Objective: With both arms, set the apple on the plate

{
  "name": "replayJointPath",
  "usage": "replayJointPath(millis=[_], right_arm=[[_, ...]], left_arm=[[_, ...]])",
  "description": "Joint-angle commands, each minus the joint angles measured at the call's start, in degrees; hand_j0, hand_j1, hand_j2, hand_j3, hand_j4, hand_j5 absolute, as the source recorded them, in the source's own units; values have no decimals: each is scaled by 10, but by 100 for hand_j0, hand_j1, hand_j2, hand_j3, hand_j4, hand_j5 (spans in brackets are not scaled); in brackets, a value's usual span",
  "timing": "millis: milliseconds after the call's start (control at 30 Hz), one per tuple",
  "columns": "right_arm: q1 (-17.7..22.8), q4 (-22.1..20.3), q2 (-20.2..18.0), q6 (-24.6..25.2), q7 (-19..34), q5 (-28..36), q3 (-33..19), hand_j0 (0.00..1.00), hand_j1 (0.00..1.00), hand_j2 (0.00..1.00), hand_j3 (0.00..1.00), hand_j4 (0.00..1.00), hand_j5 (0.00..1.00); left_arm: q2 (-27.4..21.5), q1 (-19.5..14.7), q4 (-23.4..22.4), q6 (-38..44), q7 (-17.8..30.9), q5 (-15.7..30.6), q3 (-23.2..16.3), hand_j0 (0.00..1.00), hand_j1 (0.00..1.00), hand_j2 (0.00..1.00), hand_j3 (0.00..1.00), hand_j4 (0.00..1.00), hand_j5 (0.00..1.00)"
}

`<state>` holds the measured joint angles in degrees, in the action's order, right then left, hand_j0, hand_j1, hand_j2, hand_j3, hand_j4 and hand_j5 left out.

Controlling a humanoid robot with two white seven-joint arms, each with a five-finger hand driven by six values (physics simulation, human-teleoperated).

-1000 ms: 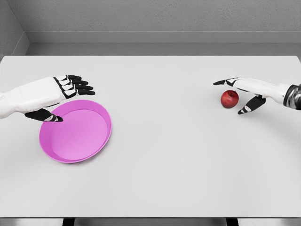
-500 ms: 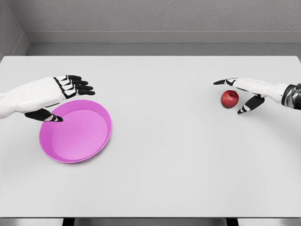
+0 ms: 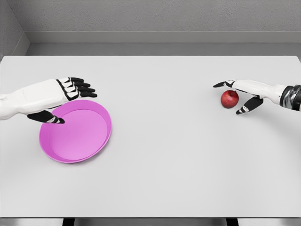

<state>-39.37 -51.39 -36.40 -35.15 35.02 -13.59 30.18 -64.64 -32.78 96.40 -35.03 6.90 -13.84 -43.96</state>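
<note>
The right hand (image 3: 244, 94) is open around the apple (image 3: 229, 99); the left hand (image 3: 61, 96) is open at 11 o'clock over the pink plate (image 3: 101, 141).

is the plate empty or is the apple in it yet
Empty: the pink plate shows bare; the apple sits on the table by the right hand.

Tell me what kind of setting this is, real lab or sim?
Most likely a simulated tabletop test scene: a plain white table against bare grey walls, holding just a pink plate and a red apple, with flat, rendered-looking surfaces throughout.
</note>
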Motion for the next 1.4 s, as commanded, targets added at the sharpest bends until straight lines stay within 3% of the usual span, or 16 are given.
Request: replayJointPath(millis=[0,633,933,1167,1233,1367], right_arm=[[0,0,0,1,0,4,-1,88,88,88,88,88,88],[-1,3,3,1,0,4,-2,70,70,70,70,70,70],[-4,3,6,1,0,6,-3,56,56,56,56,56,56],[-4,4,10,1,0,6,-4,54,54,54,54,54,54],[-5,4,10,1,0,8,-4,49,49,49,49,49,49],[-6,5,10,1,0,8,-5,46,46,46,46,46,46]], left_arm=[[0,0,-1,0,1,4,0,100,100,100,100,100,100],[0,0,-1,0,1,4,0,100,100,100,100,100,100],[0,0,-1,0,1,4,0,100,100,100,100,100,100],[0,-1,-1,0,1,4,0,100,100,100,100,100,100],[0,-1,-1,0,1,4,0,100,100,100,100,100,100],[0,0,-1,0,1,4,0,100,100,100,100,100,100]])
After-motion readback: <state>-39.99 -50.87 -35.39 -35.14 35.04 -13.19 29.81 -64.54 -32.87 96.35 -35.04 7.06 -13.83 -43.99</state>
